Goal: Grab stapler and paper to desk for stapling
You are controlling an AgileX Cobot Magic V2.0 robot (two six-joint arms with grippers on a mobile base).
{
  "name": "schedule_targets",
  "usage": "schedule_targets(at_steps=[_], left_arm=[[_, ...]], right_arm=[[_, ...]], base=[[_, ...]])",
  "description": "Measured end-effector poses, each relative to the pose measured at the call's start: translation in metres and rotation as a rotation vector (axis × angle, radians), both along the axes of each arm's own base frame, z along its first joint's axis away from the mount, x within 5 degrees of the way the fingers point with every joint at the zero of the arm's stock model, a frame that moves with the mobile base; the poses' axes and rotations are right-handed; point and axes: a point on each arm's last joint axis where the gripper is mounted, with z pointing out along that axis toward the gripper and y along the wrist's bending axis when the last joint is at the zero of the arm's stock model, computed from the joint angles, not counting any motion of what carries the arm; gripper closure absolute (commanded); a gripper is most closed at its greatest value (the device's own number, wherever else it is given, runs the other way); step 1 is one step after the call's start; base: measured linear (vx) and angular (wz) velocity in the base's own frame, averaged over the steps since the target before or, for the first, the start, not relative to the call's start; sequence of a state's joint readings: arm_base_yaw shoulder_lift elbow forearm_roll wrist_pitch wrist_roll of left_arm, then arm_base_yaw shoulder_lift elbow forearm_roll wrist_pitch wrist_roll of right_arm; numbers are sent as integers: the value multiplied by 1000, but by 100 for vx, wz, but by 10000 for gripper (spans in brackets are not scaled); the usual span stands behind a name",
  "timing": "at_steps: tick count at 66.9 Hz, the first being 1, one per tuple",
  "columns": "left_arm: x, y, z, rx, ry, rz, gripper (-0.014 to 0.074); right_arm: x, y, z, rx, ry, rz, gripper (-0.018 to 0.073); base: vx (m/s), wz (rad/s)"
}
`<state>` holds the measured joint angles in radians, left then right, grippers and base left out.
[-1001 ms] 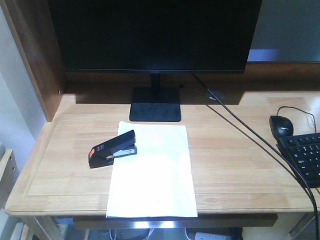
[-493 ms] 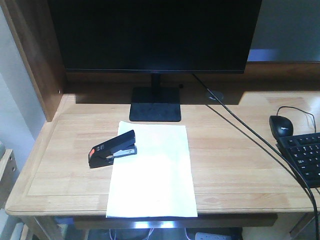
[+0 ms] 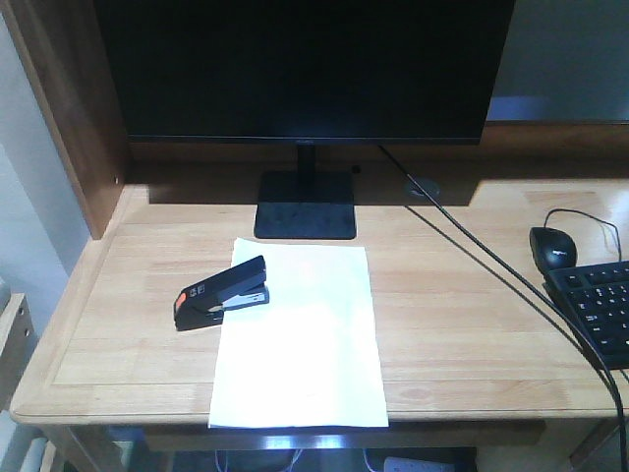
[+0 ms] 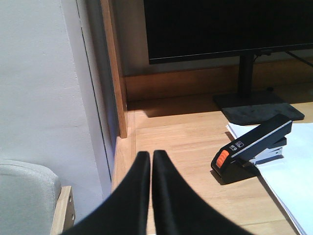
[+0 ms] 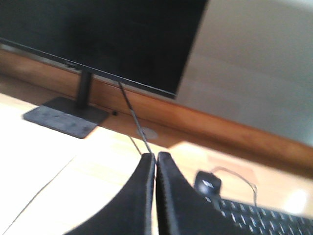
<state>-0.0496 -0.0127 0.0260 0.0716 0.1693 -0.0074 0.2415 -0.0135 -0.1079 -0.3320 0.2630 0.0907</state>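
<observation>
Change: none across the front views; stapler [image 3: 222, 293] and paper [image 3: 298, 339] hold the same positions as a second ago.
Stapler: on the surface [image 3: 472, 324], front end over the paper's left edge, orange cap pointing left.
Paper: flat, centred before the monitor stand [image 3: 306, 204].
Left hand [image 4: 150, 157]: fingers pressed together, holding nothing, left of the stapler and apart from it.
Right hand [image 5: 156, 158]: fingers pressed together, holding nothing, back from the desk's front edge.
Task meaning: both items delivered; likely complete.
</observation>
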Motion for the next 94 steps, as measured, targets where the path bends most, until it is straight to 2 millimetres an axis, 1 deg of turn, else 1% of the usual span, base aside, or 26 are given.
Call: schedule_targets(at_steps=[10,20,25,32,36,45,57,94], left_arm=[[0,0,0,0,0,0,603],[0,0,0,0,0,0,603],[0,0,0,0,0,0,603],[0,0,0,0,0,0,603],[0,0,0,1,0,0,603],[0,0,0,1,0,0,603],[0,0,0,1,0,0,603],[0,0,0,2,0,0,603]], right_arm=[[0,-4,0,47,1,-105,568],[0,-7,-1,54,-4,-159,568],[3,-6,-8,56,-5,-164,568],[6,-5,-26,66,7,-150,568],[7,-4,-31,82,1,-140,568],[8,-2,-27,147,-54,-121,568],[8,-2,-26,185,-63,-117,568],[8,-2,-26,196,-63,-116,568]], base=[[0,0],[0,0],[0,0],[0,0],[0,0],[0,0],[0,0],[0,0]])
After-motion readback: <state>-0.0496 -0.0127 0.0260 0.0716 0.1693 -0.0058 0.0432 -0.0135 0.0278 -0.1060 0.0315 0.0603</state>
